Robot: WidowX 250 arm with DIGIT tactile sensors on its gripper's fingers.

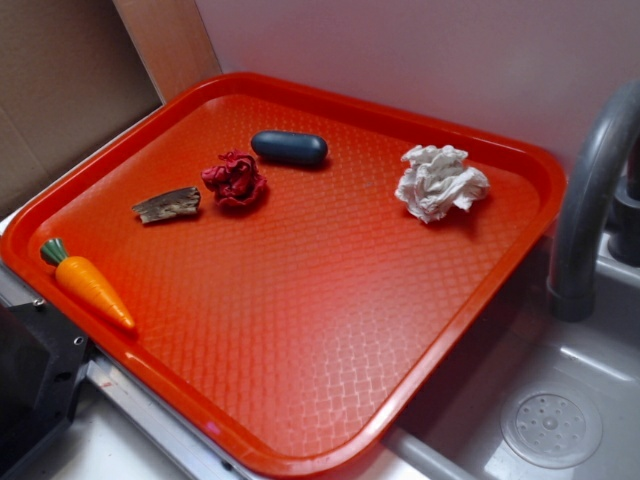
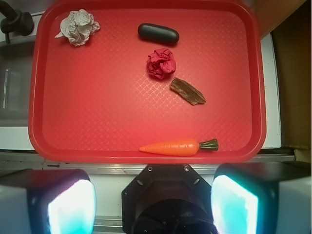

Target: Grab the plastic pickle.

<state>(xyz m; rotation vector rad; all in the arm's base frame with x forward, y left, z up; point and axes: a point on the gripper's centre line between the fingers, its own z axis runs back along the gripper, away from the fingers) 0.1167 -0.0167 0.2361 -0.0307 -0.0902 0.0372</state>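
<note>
Pickle [image 2: 158, 33] lying untouched at the far side of the red tray [image 2: 146, 153], straight ahead of the gripper [image 2: 153, 202] and well apart from it. Fingers [image 2: 70, 207] spread wide, holding nothing, hanging back over the near edge by the carrot [image 2: 173, 146]. Between gripper and pickle: brown bark piece [image 2: 187, 91] and crumpled red wad [image 2: 161, 63], just short of the target. White crumpled wad [image 2: 78, 27] off to one side. Nothing done yet; reach, descent and closing all remain
</note>
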